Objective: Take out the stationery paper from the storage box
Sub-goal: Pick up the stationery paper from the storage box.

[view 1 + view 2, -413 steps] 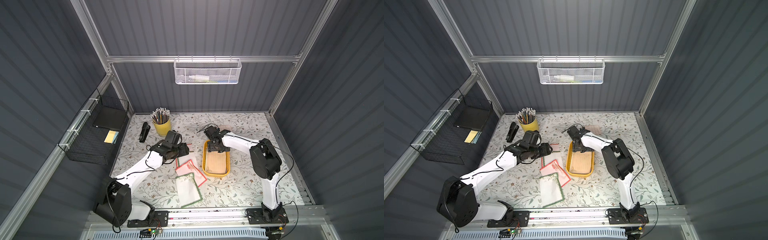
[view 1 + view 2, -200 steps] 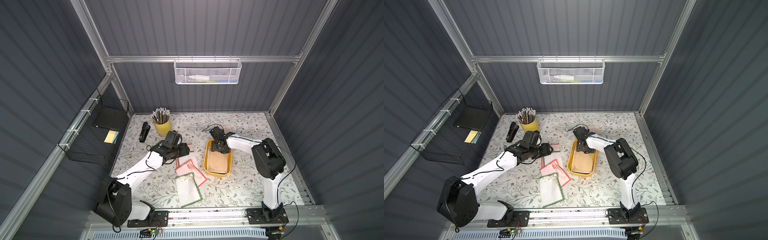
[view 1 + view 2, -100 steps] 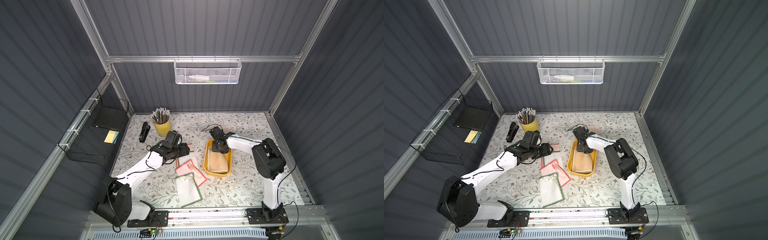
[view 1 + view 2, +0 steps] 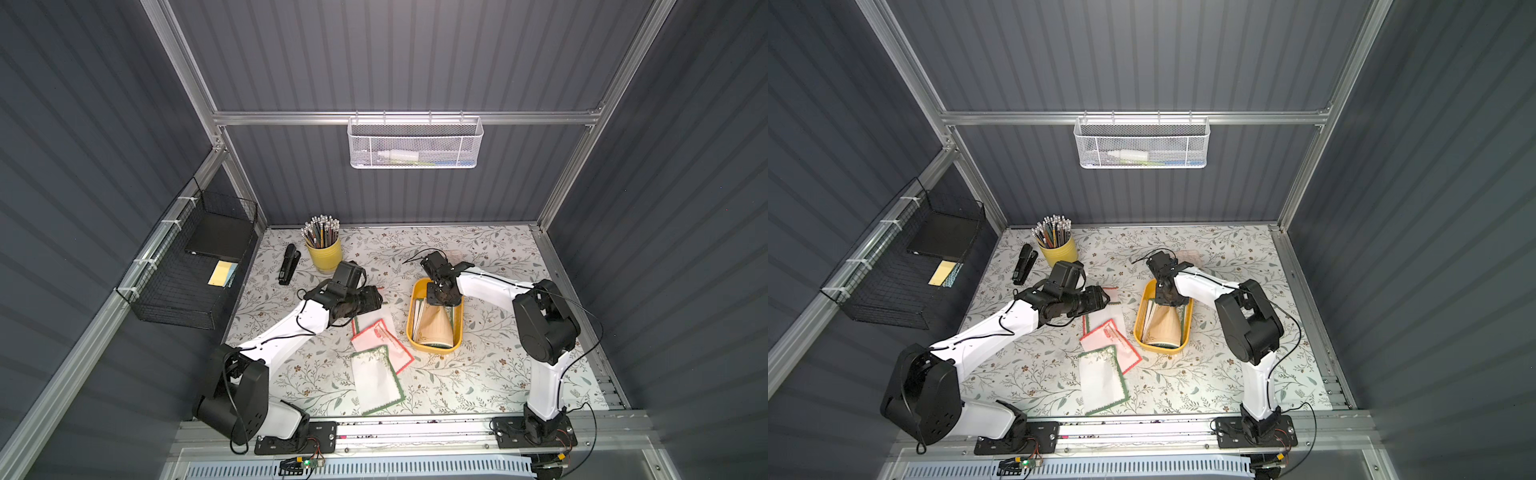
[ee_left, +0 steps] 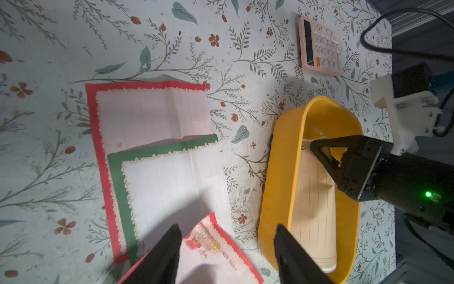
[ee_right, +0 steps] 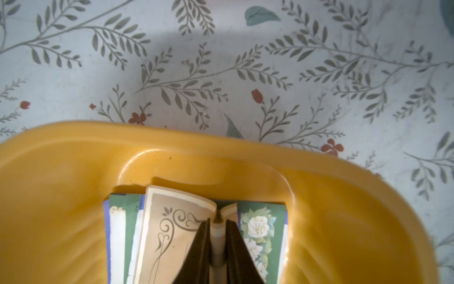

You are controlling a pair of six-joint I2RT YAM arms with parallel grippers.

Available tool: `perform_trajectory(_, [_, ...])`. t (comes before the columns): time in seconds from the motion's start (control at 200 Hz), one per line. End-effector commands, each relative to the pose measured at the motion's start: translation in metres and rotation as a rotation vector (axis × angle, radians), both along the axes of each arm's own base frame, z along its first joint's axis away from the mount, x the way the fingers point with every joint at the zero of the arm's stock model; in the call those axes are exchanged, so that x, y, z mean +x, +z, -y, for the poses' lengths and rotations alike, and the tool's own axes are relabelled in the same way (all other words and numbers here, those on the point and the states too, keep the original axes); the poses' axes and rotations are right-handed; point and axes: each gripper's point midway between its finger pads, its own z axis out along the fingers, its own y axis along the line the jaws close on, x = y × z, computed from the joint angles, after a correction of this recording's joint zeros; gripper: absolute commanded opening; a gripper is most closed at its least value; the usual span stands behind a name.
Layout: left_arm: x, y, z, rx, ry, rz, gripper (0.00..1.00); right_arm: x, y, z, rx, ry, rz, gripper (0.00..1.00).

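Right wrist: right jaws pinch stationery paper (image 6: 167, 233) (buckled) in storage box (image 6: 73, 159).

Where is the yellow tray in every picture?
Top view: the storage box sits just right of the loose sheets.
Top view: same spot, under the right arm's wrist.
Left wrist: its outer wall stands beside the loose sheets.
Right wrist: its rim curves round the right gripper.
Shared landmark: the curled tan sheet pinched inside it.
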Motion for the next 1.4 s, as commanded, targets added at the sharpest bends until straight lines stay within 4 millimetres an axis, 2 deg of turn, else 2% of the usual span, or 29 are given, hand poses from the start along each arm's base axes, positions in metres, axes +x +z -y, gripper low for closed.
perform_trajectory(0.0, [0.011,0.015,0.009,-0.04,-0.011,0.036,0.63,-0.004,0.012,0.005,-0.025,0.008,0.006,0.16])
perform_trajectory(0.195, [0.014,0.023,0.017,-0.08,-0.037,0.05,0.63,-0.002,0.025,0.011,-0.039,0.004,0.038,0.17])
perform_trajectory(0.305, [0.014,0.031,0.03,-0.145,-0.084,0.063,0.63,0.0,0.033,0.016,-0.031,-0.001,0.063,0.17])
perform_trajectory(0.41, [0.011,0.042,0.051,-0.249,-0.166,0.069,0.63,0.002,0.035,0.021,-0.03,-0.007,0.072,0.18])
perform_trajectory(0.475, [0.01,0.043,0.06,-0.291,-0.202,0.062,0.63,0.004,0.035,0.023,-0.025,-0.011,0.078,0.23])
perform_trajectory(0.56, [0.009,0.043,0.065,-0.319,-0.225,0.054,0.63,0.004,0.036,0.024,-0.016,-0.017,0.085,0.24])
perform_trajectory(0.735, [0.002,0.041,0.08,-0.402,-0.296,0.026,0.64,0.01,0.049,0.027,0.042,-0.041,0.14,0.08])
perform_trajectory(0.835, [-0.002,0.031,0.082,-0.41,-0.307,-0.008,0.64,0.014,0.055,0.028,0.063,-0.046,0.149,0.0])
perform_trajectory(0.975, [-0.005,0.02,0.079,-0.392,-0.298,-0.031,0.64,0.017,0.057,0.026,0.072,-0.039,0.151,0.0])
perform_trajectory(1.071, [-0.004,0.021,0.079,-0.393,-0.297,-0.029,0.64,0.017,0.06,0.026,0.073,-0.041,0.151,0.0])
perform_trajectory(1.236, [-0.004,0.021,0.082,-0.406,-0.314,-0.026,0.64,0.022,0.082,0.023,0.098,-0.033,0.196,0.0])
perform_trajectory(1.396, [-0.01,0.023,0.094,-0.467,-0.408,-0.016,0.64,0.03,0.119,0.024,0.134,-0.03,0.258,0.0])
